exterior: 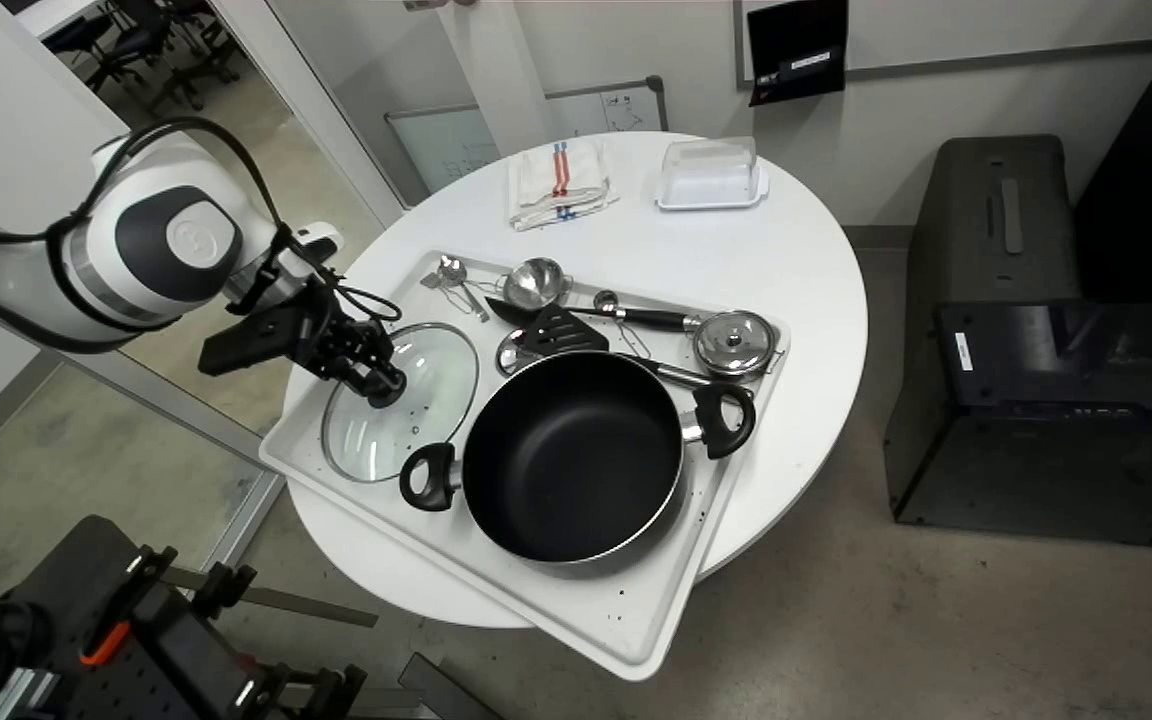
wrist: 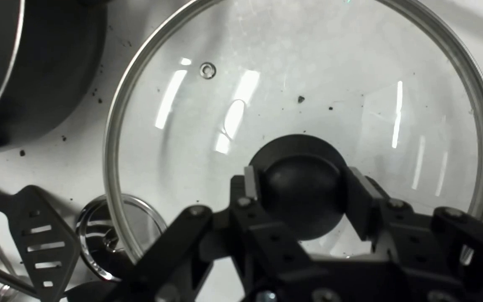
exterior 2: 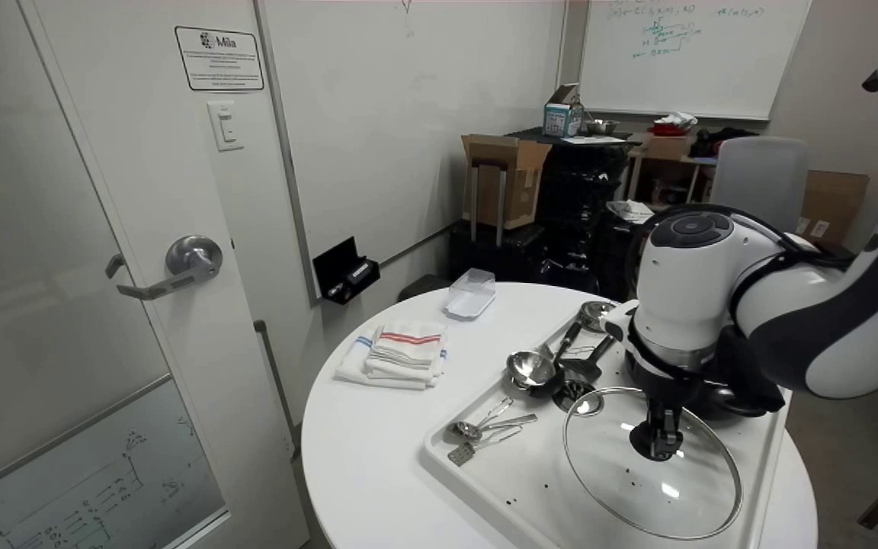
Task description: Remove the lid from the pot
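Note:
The lid is a round glass disc with a metal rim and black knob, seen in both exterior views (exterior: 441,375) (exterior 2: 622,499) and filling much of the wrist view (wrist: 329,54). My gripper (exterior: 386,388) has its fingers on both sides of the knob; this also shows in an exterior view (exterior 2: 665,441) and the wrist view (wrist: 302,184). The lid is beside the pot, over the tray; I cannot tell whether it touches the tray. The black pot (exterior: 573,460) stands uncovered and upright, its inside bare. It is partly cut off in the wrist view (wrist: 65,79) and mostly hidden behind the arm in an exterior view.
A white tray (exterior: 476,595) on a round white table (exterior: 806,300) bears the pot. Metal ladles, a black slotted spatula (exterior: 561,332) and a small lidded metal pot (exterior: 734,343) lie along its back side. Folded towels (exterior: 561,185) and a clear-topped dish (exterior: 711,180) stand behind.

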### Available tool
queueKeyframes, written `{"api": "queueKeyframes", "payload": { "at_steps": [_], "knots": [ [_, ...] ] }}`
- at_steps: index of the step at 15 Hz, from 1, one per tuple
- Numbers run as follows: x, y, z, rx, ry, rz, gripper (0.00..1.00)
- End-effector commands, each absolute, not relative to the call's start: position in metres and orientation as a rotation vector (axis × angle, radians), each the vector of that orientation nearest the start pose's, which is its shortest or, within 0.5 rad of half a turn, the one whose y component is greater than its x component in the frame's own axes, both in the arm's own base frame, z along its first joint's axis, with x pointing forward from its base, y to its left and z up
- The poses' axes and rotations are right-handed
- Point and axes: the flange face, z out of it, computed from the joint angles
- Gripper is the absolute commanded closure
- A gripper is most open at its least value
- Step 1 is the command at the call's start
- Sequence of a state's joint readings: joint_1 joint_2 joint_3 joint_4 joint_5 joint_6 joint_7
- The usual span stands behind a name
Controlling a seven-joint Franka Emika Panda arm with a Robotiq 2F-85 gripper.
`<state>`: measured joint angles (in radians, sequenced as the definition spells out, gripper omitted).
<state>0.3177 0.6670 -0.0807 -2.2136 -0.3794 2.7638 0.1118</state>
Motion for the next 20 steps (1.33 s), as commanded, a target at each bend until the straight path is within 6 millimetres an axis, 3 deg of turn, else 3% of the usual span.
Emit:
{"api": "queueKeyframes", "payload": {
  "at_steps": [1, 4, 5, 14, 19, 20],
  "knots": [
    [0.495, 0.131, 0.064, -3.221, -0.825, 0.151, 0.49],
    [0.495, 0.131, 0.064, -3.221, -0.825, 0.151, 0.49],
    [0.495, 0.131, 0.064, -3.221, -0.825, 0.151, 0.74],
    [0.521, 0.094, 0.026, -3.148, -0.710, 0.073, 0.74],
    [0.520, 0.085, 0.010, -3.113, -0.740, 0.078, 0.74],
    [0.519, 0.085, 0.012, -3.111, -0.741, 0.080, 0.65]
  ]
}}
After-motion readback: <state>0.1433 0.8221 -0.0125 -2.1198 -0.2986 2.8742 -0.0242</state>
